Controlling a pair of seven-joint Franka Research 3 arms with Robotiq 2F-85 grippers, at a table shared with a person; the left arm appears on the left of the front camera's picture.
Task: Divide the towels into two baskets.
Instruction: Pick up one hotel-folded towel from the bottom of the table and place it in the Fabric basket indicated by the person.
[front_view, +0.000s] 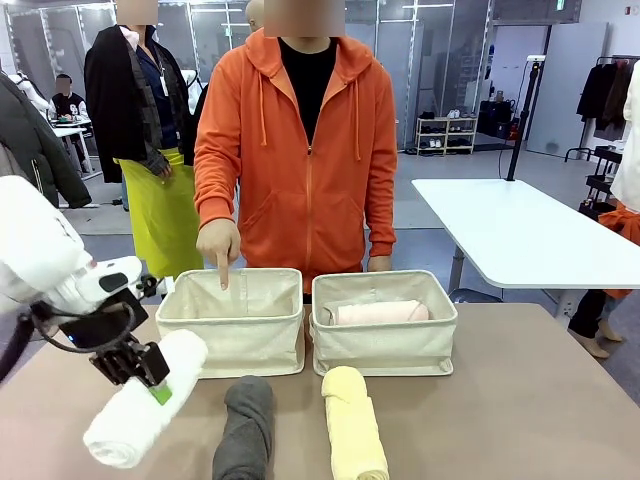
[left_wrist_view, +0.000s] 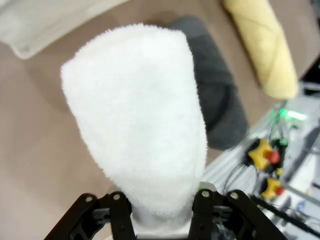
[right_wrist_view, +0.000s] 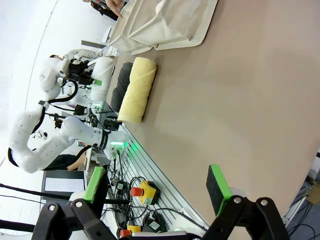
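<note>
Grip first: my left fingers (front_view: 152, 380) clench the white towel (front_view: 135, 415) around its middle. It looks lifted off the tabletop (front_view: 520, 400), ready for the left basket (front_view: 232, 312), where the person's hand (front_view: 218, 243) points. The pink towel (front_view: 380, 312) already lies in the right basket (front_view: 385, 348). My right fingers (right_wrist_view: 216, 186) are spread and empty.

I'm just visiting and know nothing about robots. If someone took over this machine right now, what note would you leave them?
Left gripper: shut on the white towel, at the table's near left.
Right gripper: open, holding nothing.
Person's hand: pointing into the left basket; no towel visible in it.
Done: pink towel lies in the right basket.
Left: white towel into a basket, probably the one pointed at; grey towel and yellow towel lie on the table before the baskets.
</note>
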